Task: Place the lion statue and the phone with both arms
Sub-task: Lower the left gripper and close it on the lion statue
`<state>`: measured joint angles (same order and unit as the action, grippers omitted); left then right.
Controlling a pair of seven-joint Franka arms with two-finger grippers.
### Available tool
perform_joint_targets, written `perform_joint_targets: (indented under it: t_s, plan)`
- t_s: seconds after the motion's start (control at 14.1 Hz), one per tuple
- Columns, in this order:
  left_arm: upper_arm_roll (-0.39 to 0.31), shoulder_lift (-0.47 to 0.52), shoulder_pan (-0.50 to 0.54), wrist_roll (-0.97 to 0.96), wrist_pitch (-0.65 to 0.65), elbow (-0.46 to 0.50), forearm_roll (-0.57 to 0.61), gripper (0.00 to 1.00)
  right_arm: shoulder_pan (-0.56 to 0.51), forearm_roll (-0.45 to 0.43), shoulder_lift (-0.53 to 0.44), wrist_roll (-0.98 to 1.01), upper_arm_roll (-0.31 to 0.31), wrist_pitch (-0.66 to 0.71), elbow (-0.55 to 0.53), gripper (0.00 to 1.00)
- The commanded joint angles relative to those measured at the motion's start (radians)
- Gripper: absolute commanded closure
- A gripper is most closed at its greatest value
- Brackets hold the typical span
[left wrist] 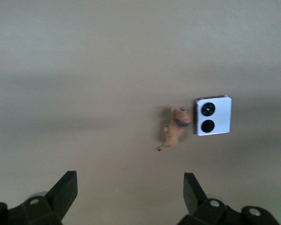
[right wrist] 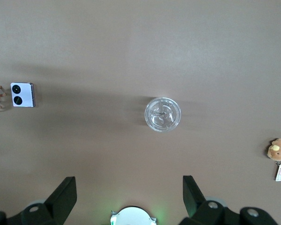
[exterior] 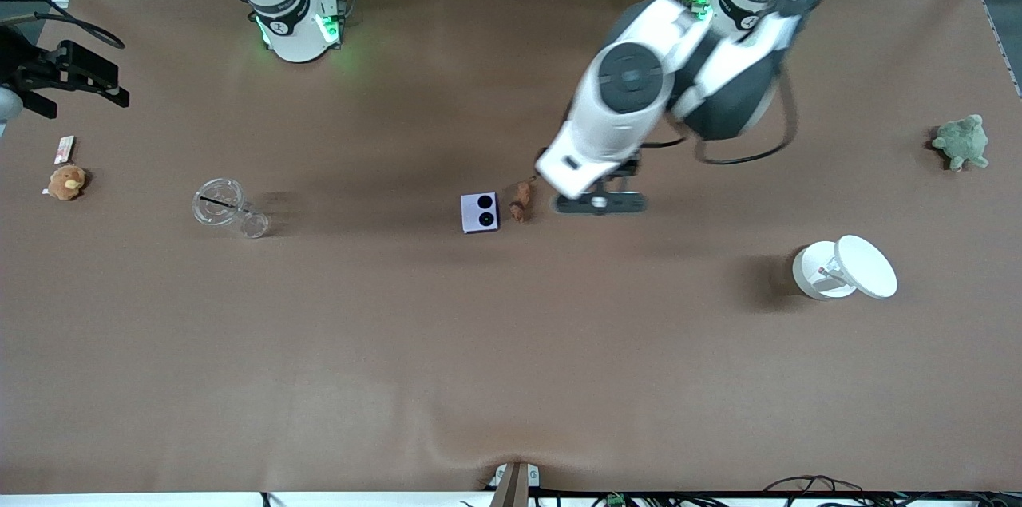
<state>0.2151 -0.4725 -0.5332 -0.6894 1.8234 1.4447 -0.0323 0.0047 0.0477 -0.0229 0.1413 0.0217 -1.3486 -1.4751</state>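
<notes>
We see the left gripper hanging jaws spread over the desk beside the lion statue, which is just beside the phone. The right gripper waits, jaws spread, over the desk near a clear cup.

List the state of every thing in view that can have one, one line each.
Phone: folded shut, flat on the table, not held.
Lion statue: on the table beside the phone, not held.
Clear cup: standing upright.
White container: lid tilted up, open.
Left claw: open, empty, over the table beside the lion statue.
Right claw: open, empty, waiting at its end of the table.
</notes>
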Motion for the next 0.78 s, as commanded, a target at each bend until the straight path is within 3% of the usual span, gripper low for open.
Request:
perform_joint_targets:
  t_s: [0.0,0.28,0.71]
  plan:
    - [-0.011,-0.073,-0.059,-0.041,0.071,-0.027,0.002,0.00,0.017,-0.011,-0.005,0.003,0.009,0.006,-0.005,0.00]
    - [-0.014,-0.181,-0.143,-0.140,0.189,-0.027,0.110,0.00,0.012,-0.011,0.001,0.003,0.009,0.006,-0.005,0.00]
    - [-0.014,-0.258,-0.149,-0.139,0.254,-0.027,0.164,0.00,0.011,-0.012,0.006,0.003,0.009,0.000,-0.004,0.00]
